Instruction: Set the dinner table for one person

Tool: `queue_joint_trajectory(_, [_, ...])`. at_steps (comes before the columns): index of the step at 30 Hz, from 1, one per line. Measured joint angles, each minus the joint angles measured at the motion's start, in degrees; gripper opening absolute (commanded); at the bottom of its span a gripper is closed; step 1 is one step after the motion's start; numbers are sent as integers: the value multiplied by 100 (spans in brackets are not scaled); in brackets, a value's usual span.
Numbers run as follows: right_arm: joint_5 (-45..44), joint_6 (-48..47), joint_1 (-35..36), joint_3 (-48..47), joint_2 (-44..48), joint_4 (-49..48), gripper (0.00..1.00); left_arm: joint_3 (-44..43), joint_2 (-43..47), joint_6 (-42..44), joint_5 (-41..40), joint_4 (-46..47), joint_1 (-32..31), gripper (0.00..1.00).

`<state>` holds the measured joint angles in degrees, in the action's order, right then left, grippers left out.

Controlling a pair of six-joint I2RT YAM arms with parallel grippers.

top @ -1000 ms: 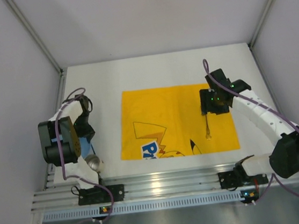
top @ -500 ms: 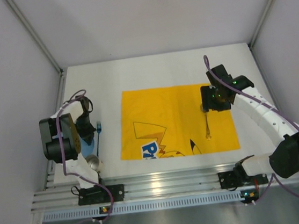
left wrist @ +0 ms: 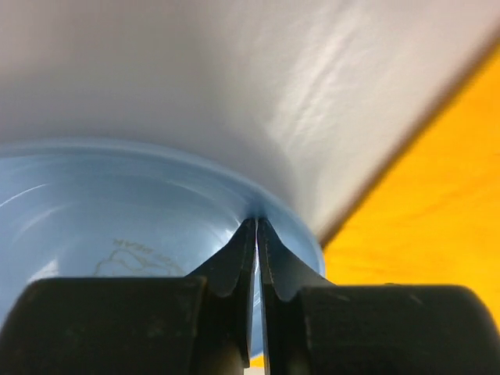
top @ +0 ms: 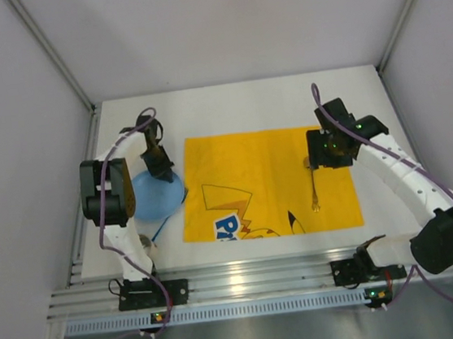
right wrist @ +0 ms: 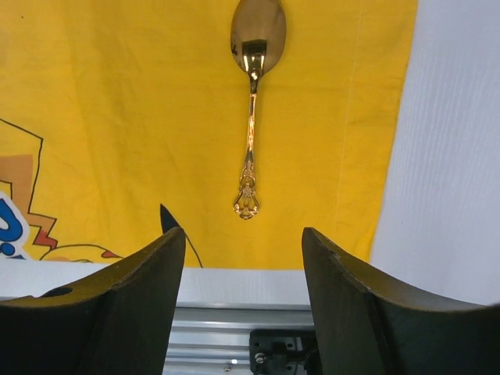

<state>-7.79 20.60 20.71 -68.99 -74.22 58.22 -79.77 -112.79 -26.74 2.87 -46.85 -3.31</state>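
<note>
The white dinner table [top: 244,106] carries a yellow cartoon-printed placemat [top: 260,174]. My left gripper [top: 159,162] is shut and presses against the inside of the rim of a blue plate [top: 152,196], which lies just left of the placemat's left edge. In the left wrist view the closed fingertips [left wrist: 248,234] touch the plate [left wrist: 117,211] just inside its edge, with the placemat [left wrist: 437,234] to the right. A gold spoon [top: 314,186] lies on the placemat's right side, bowl away from the rail. My right gripper [top: 323,155] is open and empty, raised above the spoon [right wrist: 251,117].
A small silvery round object [top: 143,244] sits by the left arm's base, partly hidden. The ridged aluminium rail [top: 239,281] runs along the near edge. Grey wall panels close in the left, right and far sides.
My left arm has slid the blue plate from the table's left edge, where it lay partly hidden under the arm, towards the far right, beside the placemat. My right gripper has barely moved.
</note>
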Motion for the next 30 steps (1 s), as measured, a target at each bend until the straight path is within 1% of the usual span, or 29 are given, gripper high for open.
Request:
queue_joint_trajectory(1, [-13, 2, 0, 2, 44, 4, 62, -214, -101, 2, 59, -7, -83, 16])
queue_joint_trajectory(3, [-31, 20, 0, 70, 164, -17, 62, -612, -210, 7, 28, -50, -173, 36])
queue_joint_trajectory(4, [-37, 26, 0, 116, 223, -15, 62, -769, -223, 26, -24, -87, -179, 43])
queue_joint_trajectory(5, [-52, 46, 0, 197, 306, -31, 62, -927, -225, 33, -131, -149, -179, 54])
queue_joint_trajectory(8, [-68, 90, 0, 446, 466, -28, 62, -1233, -184, 85, -433, -245, -149, 67])
queue_joint_trajectory(10, [-70, 111, 0, 575, 514, -31, 62, -1250, -92, 146, -649, -330, -149, 70])
queue_joint_trajectory(14, [-68, 155, 0, 750, 520, -48, 62, -1180, 199, 273, -997, -501, -254, 71])
queue_joint_trajectory(16, [-63, 160, 0, 761, 511, -55, 62, -1108, 402, 315, -1141, -544, -428, 71])
queue_joint_trajectory(20, [-42, 160, 0, 734, 404, -129, 62, -960, 640, 326, -1281, -562, -990, 69])
queue_joint_trajectory(25, [-4, 157, 0, 605, 164, -179, 62, -791, 490, 260, -1307, -586, -1558, 67])
queue_joint_trajectory(28, [-4, 157, 0, 577, 162, -205, 62, -791, 195, 238, -1456, -584, -1672, 65])
queue_joint_trajectory(30, [-7, 157, 0, 575, 162, -205, 61, -785, -39, 223, -1567, -588, -1685, 60])
